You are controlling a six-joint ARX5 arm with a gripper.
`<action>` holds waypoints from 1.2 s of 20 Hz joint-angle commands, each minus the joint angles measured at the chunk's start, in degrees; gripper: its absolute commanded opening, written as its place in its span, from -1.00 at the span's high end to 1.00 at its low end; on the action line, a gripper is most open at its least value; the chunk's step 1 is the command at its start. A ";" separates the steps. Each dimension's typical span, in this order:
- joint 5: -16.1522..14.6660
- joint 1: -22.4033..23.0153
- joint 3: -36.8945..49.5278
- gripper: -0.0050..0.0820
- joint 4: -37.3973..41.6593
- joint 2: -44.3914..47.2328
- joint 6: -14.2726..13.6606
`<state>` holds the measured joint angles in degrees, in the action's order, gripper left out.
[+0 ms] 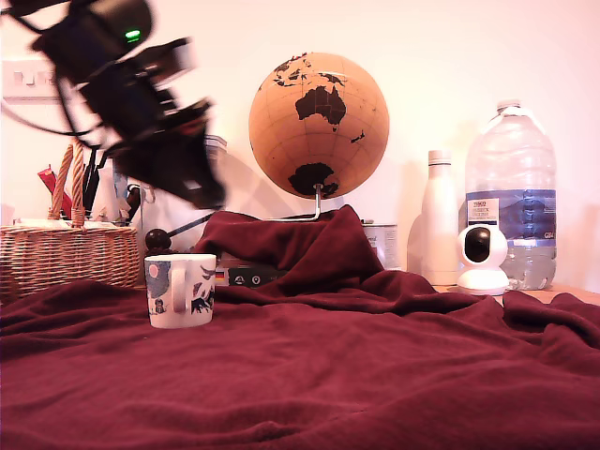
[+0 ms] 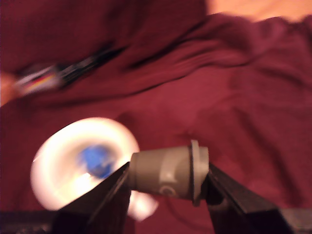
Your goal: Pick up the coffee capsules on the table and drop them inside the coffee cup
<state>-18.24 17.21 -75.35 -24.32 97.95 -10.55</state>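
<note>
In the wrist view my gripper [image 2: 168, 170] is shut on a greyish coffee capsule [image 2: 165, 169], held sideways with its rim away from the cup. Just beside and below it lies the coffee cup's white rim [image 2: 53, 146], with a bright blue capsule [image 2: 97, 160] resting inside. In the exterior view the cup [image 1: 181, 289], white with a dark leafy print, stands on the dark-red cloth of the table [image 1: 328, 375]. My arm is blurred above it, its gripper [image 1: 202, 192] a hand's width over the cup. The held capsule is not discernible there.
A wicker basket [image 1: 66, 253] stands at the exterior view's left. A cork globe [image 1: 319, 122], white bottle [image 1: 441, 220], large water jug [image 1: 511, 187] and small white camera [image 1: 481, 258] line the back. A dark box [image 1: 246, 274] lies behind the cup under a cloth fold.
</note>
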 commanded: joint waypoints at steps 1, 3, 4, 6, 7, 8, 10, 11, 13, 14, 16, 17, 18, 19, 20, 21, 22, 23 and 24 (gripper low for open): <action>0.00 -1.64 1.22 0.23 -0.26 -0.59 0.28; 0.35 -3.67 1.22 0.23 -0.37 -0.57 0.28; 0.31 -4.46 1.22 0.23 -0.59 -0.57 0.63; 0.31 -5.20 1.22 0.23 -1.16 -0.57 0.63; 0.33 -5.38 1.22 0.23 -1.18 -0.57 0.63; 0.33 -5.49 1.22 0.23 -1.18 -0.57 0.63; 0.33 -5.49 1.22 0.23 -1.22 -0.57 3.10; 0.31 -5.49 1.22 0.23 -1.29 -0.57 3.10; 0.31 -5.46 1.22 0.23 -1.44 -0.57 3.10; 0.31 -5.46 1.22 0.23 -1.38 -0.57 3.10; 0.22 -5.46 1.22 0.23 -1.38 -0.57 3.10; 0.24 -5.46 1.22 0.23 -1.33 -0.57 3.10; 0.24 -5.46 1.20 0.23 -1.07 -0.57 3.10; 0.26 -5.46 1.20 0.23 -0.74 -0.55 4.63; 0.28 -5.42 1.20 0.23 -0.28 -0.55 4.98; 0.28 -5.42 1.20 0.23 0.28 -0.52 5.79; 0.26 -5.42 1.20 0.23 0.79 -0.50 6.03; 0.28 -5.29 1.18 0.23 1.40 -0.46 6.03; 0.28 -5.05 1.18 0.23 1.92 -0.46 6.03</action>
<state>-17.89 11.66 -75.35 -23.09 97.95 -4.82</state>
